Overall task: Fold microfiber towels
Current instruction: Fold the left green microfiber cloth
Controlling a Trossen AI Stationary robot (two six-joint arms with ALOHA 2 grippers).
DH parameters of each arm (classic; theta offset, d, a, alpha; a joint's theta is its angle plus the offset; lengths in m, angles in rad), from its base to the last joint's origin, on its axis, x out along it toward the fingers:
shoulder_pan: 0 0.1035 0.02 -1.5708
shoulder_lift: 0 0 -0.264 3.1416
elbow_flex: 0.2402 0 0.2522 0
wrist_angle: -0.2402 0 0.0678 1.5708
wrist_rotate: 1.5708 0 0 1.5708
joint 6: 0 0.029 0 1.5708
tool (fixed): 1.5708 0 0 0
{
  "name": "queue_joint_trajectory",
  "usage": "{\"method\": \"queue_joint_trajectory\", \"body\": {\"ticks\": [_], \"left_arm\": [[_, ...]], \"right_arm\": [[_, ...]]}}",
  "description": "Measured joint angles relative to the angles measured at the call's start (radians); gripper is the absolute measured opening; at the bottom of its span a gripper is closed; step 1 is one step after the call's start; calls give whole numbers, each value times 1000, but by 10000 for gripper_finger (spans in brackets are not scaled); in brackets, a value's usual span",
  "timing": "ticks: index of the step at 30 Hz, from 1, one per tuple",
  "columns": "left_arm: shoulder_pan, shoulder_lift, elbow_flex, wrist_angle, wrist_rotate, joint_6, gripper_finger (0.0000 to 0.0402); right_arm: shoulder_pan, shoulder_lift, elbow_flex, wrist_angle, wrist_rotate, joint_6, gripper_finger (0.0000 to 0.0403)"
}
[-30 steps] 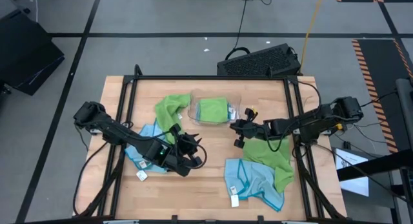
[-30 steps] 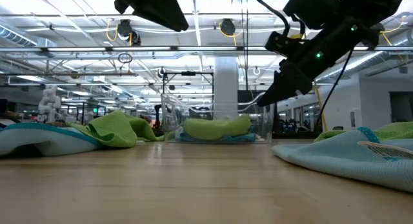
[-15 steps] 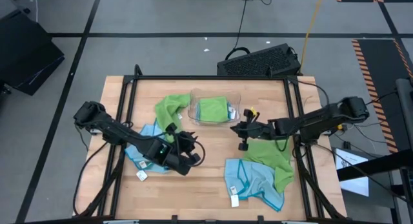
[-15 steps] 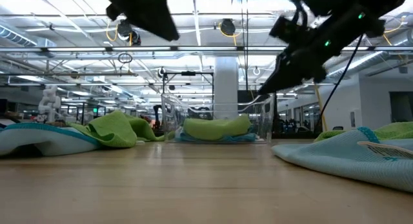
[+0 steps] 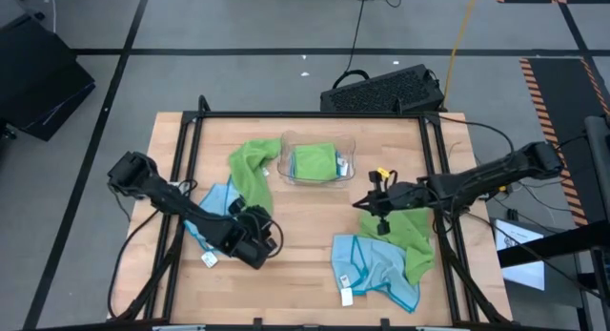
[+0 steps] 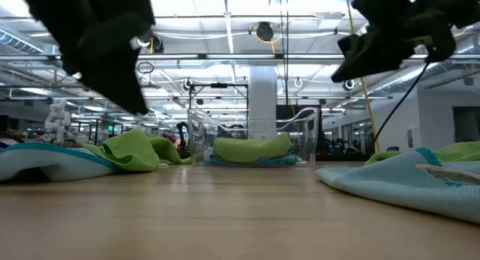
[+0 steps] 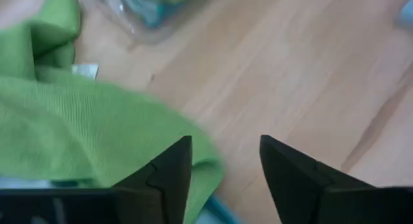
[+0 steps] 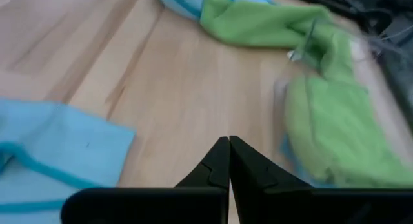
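From the high view, I note my left gripper (image 5: 255, 237) low over the left-hand heap of microfiber towels (image 5: 250, 167), lime green over light blue, while my right gripper (image 5: 374, 203) hangs at the edge of the right-hand heap (image 5: 386, 259); the clear tray (image 5: 317, 163) between them holds a folded green towel. In the low view, both arms appear as dark shapes above the table (image 6: 225, 215), and neither carries cloth. The left wrist view shows the fingers (image 7: 169, 169) parted with nothing between them, a green towel (image 7: 77, 121) lying just beneath and beside. The right wrist view shows the jaws pressed tight together, empty, above bare wood. My concern: the left jaws may pinch both green and blue layers together, since the cloths overlap, and drag the whole heap rather than one towel.
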Motion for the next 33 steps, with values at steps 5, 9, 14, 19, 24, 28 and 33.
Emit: {"method": "queue_joint_trajectory", "body": {"ticks": [5,9,14,19,24,28,33], "left_arm": [[-2,0,-54,-8,82,139,210],[-2,0,-53,-10,136,276,212],[-2,0,-41,-23,193,352,212],[-2,0,-42,-106,225,333,212],[-2,0,-42,-173,228,314,212],[-2,0,-42,-189,227,331,212],[-2,0,-42,-187,209,416,212]], "right_arm": [[33,-48,-107,6,0,79,0],[83,-98,-189,26,-1,164,0],[148,-149,-283,158,-1,226,0],[193,-161,-344,312,-1,234,0],[210,-161,-356,378,0,224,0],[224,-161,-356,398,3,251,0],[240,-160,-356,401,27,273,0]]}}
